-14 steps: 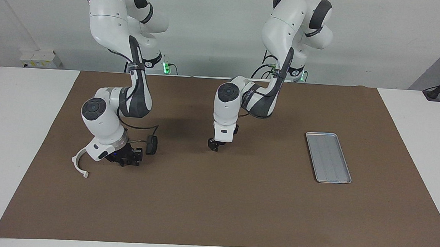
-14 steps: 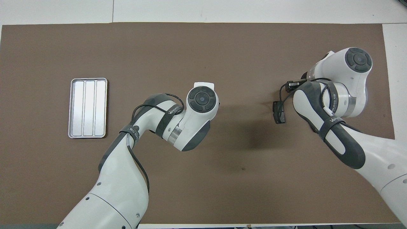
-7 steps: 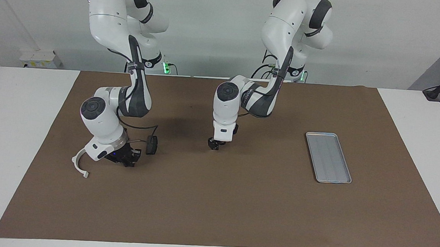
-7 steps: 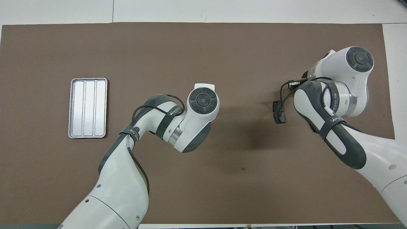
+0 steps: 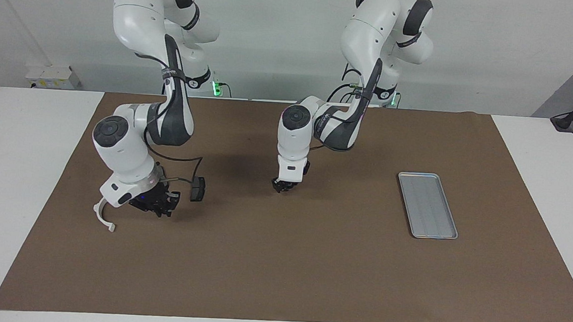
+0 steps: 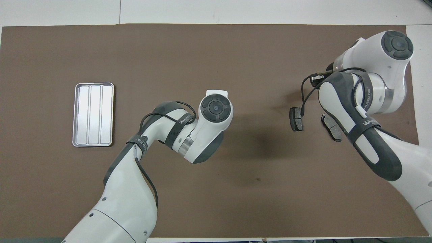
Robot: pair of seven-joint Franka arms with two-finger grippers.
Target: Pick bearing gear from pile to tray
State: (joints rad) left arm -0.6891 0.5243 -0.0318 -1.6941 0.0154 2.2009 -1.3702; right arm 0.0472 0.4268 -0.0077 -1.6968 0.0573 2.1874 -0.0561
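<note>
Right hand [image 5: 163, 208] closed, low over the pile [image 6: 315, 123] — can't see anything in it. Left hand [image 5: 283, 185] mid-bench, opening unclear. Tray [image 5: 427, 205] bare.

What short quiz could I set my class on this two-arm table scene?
1. True or false: the tray already holds a part.
2. Which arm's gripper is down by the white bracket?
3. Fill in: the overhead view shows ___ dark brake-pad plates on the mat.
Key: 1 false, the tray is bare; 2 the right gripper; 3 two.
</note>
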